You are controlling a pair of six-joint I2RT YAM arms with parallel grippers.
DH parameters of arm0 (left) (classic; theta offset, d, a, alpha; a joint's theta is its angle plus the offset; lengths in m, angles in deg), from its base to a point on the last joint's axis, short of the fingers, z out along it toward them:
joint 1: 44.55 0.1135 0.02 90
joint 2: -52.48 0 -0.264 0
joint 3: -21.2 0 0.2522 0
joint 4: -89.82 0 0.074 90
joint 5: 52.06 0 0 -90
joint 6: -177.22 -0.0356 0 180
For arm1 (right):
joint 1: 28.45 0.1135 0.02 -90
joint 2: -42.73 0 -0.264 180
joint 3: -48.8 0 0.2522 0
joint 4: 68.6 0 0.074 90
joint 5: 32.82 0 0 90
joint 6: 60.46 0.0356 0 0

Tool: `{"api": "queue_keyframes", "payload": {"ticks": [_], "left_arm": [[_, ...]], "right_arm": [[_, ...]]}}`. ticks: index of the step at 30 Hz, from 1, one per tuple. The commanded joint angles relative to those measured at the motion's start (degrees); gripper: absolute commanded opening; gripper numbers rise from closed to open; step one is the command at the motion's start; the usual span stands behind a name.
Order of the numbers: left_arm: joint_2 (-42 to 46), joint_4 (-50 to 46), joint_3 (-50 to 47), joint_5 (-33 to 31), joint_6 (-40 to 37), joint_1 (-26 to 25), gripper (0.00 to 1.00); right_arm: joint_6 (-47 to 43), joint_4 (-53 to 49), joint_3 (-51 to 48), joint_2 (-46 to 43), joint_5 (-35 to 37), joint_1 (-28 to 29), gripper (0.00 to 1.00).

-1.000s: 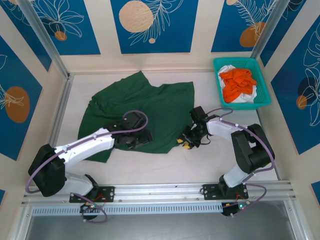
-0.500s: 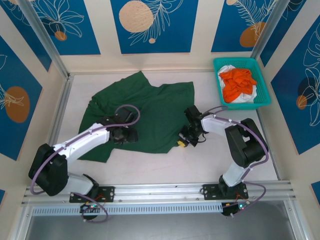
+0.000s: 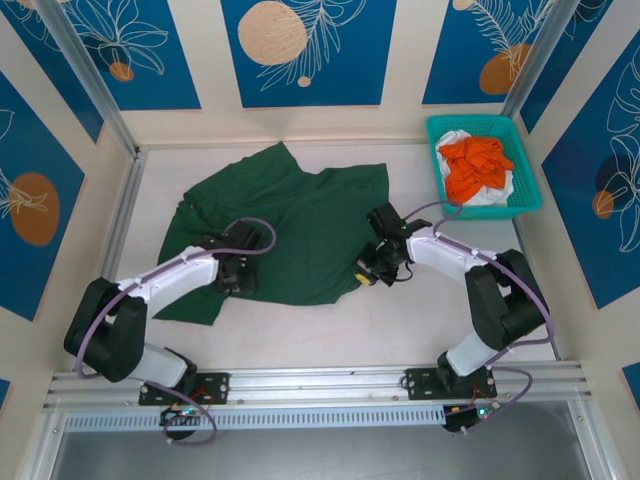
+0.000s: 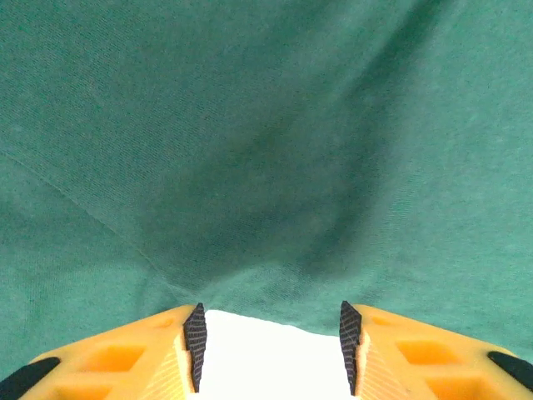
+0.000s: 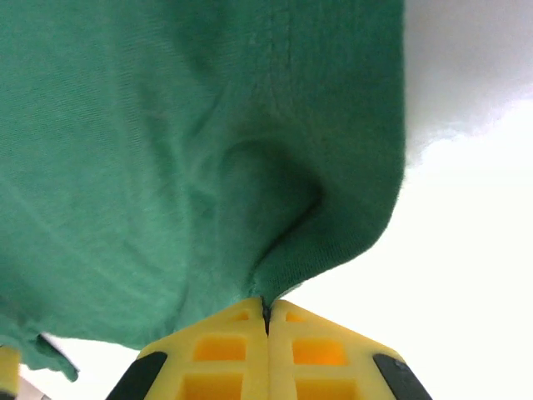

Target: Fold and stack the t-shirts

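Observation:
A large dark green t-shirt [image 3: 290, 225] lies spread flat on the white table. My left gripper [image 3: 238, 280] hangs over its lower left part. In the left wrist view that gripper [image 4: 272, 350] is open, with bare table between the fingers [image 4: 194, 342] and the cloth's edge [image 4: 275, 167] just past the tips. My right gripper [image 3: 368, 275] is at the shirt's lower right corner. In the right wrist view it [image 5: 267, 312] is shut on a pinched fold of the green hem [image 5: 333, 242]. An orange t-shirt [image 3: 475, 165] lies on a white one [image 3: 497, 196] in the basket.
The teal mesh basket [image 3: 484, 121] stands at the far right corner. Metal posts and panel walls close in the table on three sides. Bare white table [image 3: 300, 335] runs between the shirt and the front rail.
The left gripper has slid left across the shirt toward its lower left edge, its jaws narrowing a little. The right gripper has shut on the hem at the lower right corner.

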Motion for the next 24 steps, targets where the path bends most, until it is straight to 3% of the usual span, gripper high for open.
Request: {"api": "queue_keyframes", "payload": {"ticks": [1,2,11,24], "left_arm": [[-0.4,-0.4,-0.8,-1.0,-2.7,0.9,0.47],[-0.3,-0.3,-0.8,-0.9,-2.8,1.0,0.47],[-1.0,-1.0,0.1,-0.1,-3.1,1.2,0.48],[-1.6,-3.7,2.4,1.8,-6.4,2.4,0.55]], "right_arm": [[0.9,-3.9,0.9,-2.0,-0.1,0.1,0.02],[1.3,-3.8,0.3,-2.3,-0.7,0.2,0.06],[2.7,-2.7,-4.1,-5.5,-1.5,-1.2,0.0],[-7.1,-15.2,-1.1,-8.3,-2.4,-5.3,0.01]]}}
